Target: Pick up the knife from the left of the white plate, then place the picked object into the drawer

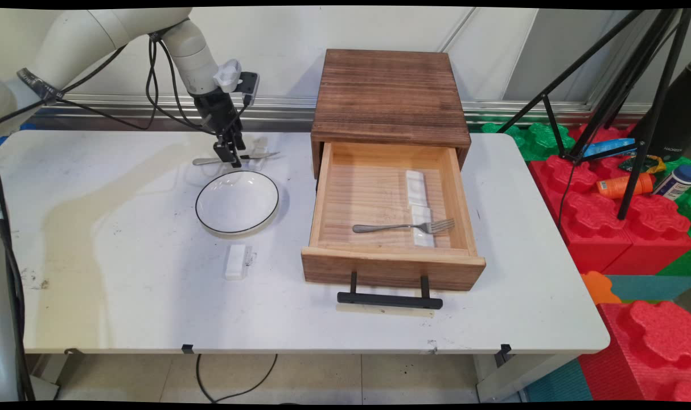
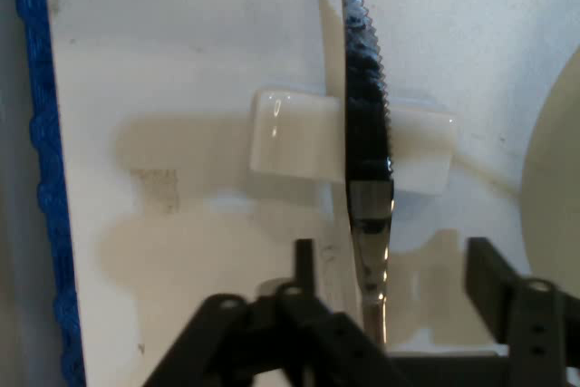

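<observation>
Fingers (image 2: 494, 278) spread apart, one on each side of the knife (image 2: 365, 133) handle, not squeezing it. Gripper (image 2: 390, 292) low over the table (image 1: 123, 296), pointing down at the knife. Knife flat, blade with little teeth, lying across a small white rest (image 2: 299, 133). Same knife (image 1: 231, 160) in the main view at the far side of the table, just behind the bowl (image 1: 237, 202), with the gripper (image 1: 230, 152) right on top of it. Bowl white with a thin dark rim, sitting a bit left of the middle. Another small white rest (image 1: 235, 261) on the table in front of the bowl, close by. Wooden box (image 1: 388, 97) to the right, with its drawer (image 1: 391, 267) pulled out toward the near side. Fork (image 1: 405, 227) lying inside the drawer, prongs on a white rest (image 1: 423, 233). One more white rest (image 1: 416, 187) behind it in the drawer. Black handle (image 1: 389, 299) on the drawer front. Red and green foam blocks (image 1: 607, 228) on the floor past the table's right end, with black tripod legs (image 1: 641, 114) standing over them.
</observation>
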Tool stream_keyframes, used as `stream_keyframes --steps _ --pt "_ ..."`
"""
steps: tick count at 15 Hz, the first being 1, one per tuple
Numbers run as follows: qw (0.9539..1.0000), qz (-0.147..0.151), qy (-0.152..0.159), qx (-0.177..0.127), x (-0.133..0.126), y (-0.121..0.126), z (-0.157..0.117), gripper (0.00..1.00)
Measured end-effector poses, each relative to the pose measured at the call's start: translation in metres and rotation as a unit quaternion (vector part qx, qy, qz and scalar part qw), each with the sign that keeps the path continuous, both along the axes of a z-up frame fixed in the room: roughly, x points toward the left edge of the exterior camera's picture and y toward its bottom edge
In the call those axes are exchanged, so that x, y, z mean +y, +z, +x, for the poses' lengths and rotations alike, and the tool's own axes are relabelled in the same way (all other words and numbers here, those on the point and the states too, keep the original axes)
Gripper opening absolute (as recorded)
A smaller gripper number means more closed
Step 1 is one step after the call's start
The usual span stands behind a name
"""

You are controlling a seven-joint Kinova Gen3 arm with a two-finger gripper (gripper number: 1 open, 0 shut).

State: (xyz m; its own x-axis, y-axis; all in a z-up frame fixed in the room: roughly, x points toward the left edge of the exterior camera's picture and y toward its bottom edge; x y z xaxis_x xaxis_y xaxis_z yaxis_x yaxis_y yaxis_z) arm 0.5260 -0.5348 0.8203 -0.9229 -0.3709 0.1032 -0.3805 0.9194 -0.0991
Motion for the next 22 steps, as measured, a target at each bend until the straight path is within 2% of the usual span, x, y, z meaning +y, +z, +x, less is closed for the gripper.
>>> stream_keyframes --steps 17,20,22 --pt "0.9997 0.019 -0.014 0.002 0.004 -0.011 0.003 0.00" --pt "0.9999 0.015 -0.009 0.002 0.006 -0.010 0.002 0.00" --pt "1.0000 0.007 0.007 0.002 0.008 -0.006 0.003 0.00"
